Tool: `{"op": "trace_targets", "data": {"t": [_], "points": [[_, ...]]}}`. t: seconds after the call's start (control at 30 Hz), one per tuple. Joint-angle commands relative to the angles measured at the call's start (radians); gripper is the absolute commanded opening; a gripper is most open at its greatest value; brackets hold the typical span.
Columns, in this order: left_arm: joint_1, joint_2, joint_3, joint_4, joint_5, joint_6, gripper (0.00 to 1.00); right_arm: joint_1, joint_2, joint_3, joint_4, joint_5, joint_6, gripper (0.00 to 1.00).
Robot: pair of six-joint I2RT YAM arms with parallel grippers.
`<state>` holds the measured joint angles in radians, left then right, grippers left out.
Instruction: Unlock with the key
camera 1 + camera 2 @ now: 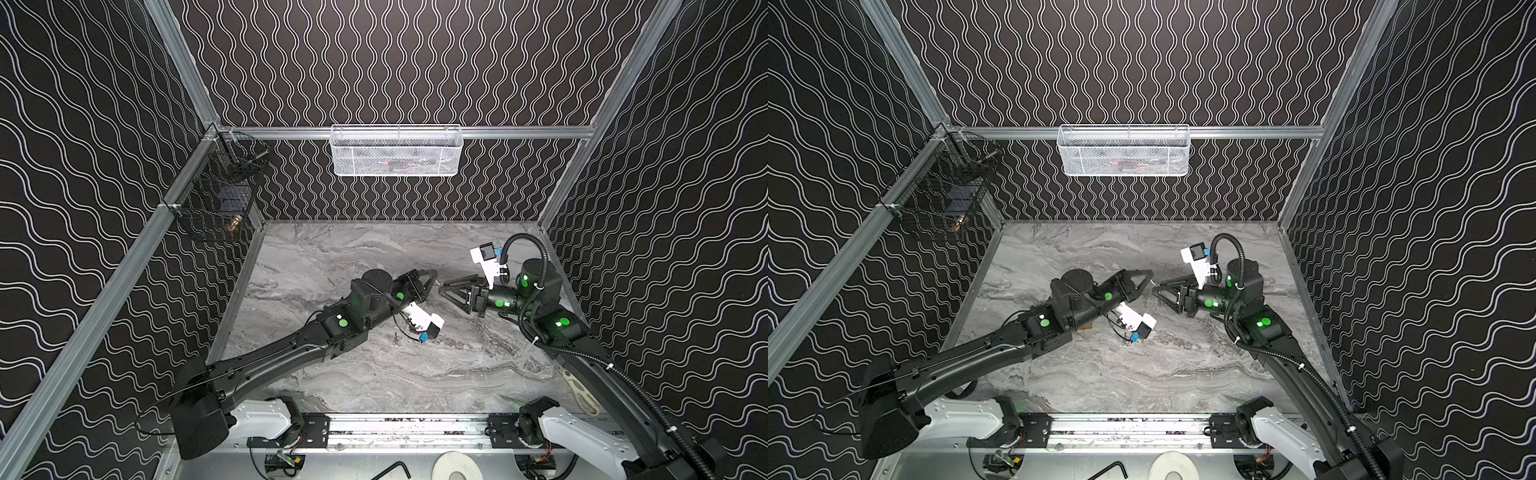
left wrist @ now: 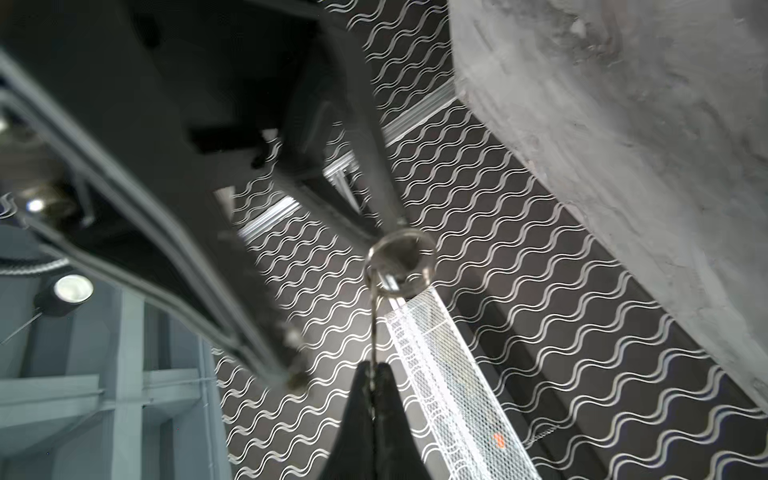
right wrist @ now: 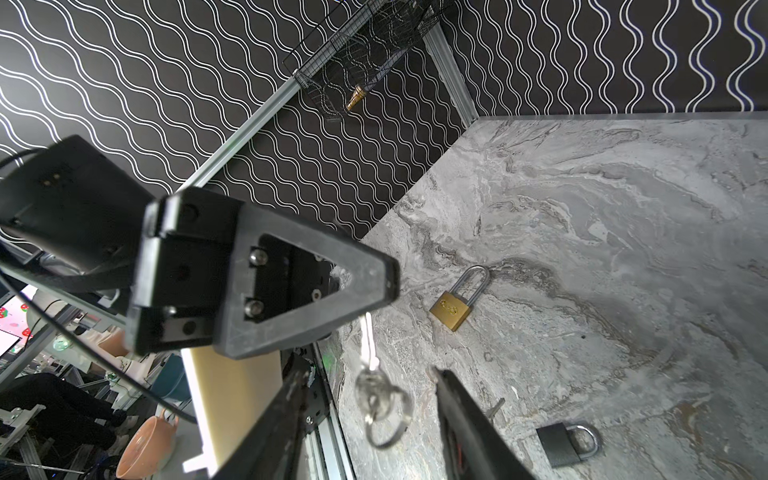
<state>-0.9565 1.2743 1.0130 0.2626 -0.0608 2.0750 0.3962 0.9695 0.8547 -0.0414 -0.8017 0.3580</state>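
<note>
My left gripper point(image 2: 374, 368) is shut on a small silver key point(image 2: 376, 324), which sticks out past its tips with a key ring point(image 2: 401, 262) at the far end. In both top views the left gripper point(image 1: 434, 276) point(image 1: 1150, 275) meets the right gripper point(image 1: 444, 289) mid-table. My right gripper point(image 3: 372, 370) is open; its fingers point(image 3: 461, 407) stand either side of the hanging key ring point(image 3: 386, 411) without touching it. A brass padlock point(image 3: 453, 309) and a black padlock point(image 3: 565, 444) lie shut on the marble table point(image 3: 623, 208).
A second loose key point(image 3: 494, 407) lies on the table near the black padlock. A white mesh basket point(image 1: 397, 150) hangs on the back wall and a black wire basket point(image 1: 224, 187) on the left rail. A cream tool point(image 1: 582, 395) lies at the right front.
</note>
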Motion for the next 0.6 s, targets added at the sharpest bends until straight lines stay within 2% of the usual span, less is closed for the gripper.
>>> {"op": "trace_targets", "data": {"t": [0.0,0.13,0.23,0.4,0.57], "points": [[-0.001,0.001,-0.002,0.09,0.03,0.208,0.0,0.0,-0.001,0.012,0.012,-0.012,-0.013,0.47],[-0.001,-0.003,-0.007,0.109,0.043,0.208,0.0,0.0,-0.005,0.014,0.016,-0.027,-0.01,0.43],[-0.001,-0.002,-0.01,0.113,0.041,0.208,0.0,0.0,-0.009,0.014,0.017,-0.025,-0.011,0.33],[-0.001,-0.005,-0.017,0.121,0.033,0.207,0.0,0.0,-0.009,0.021,0.001,-0.037,-0.02,0.32],[-0.001,-0.004,-0.021,0.13,0.034,0.207,0.0,0.0,-0.014,0.017,-0.004,-0.034,-0.025,0.24]]}}
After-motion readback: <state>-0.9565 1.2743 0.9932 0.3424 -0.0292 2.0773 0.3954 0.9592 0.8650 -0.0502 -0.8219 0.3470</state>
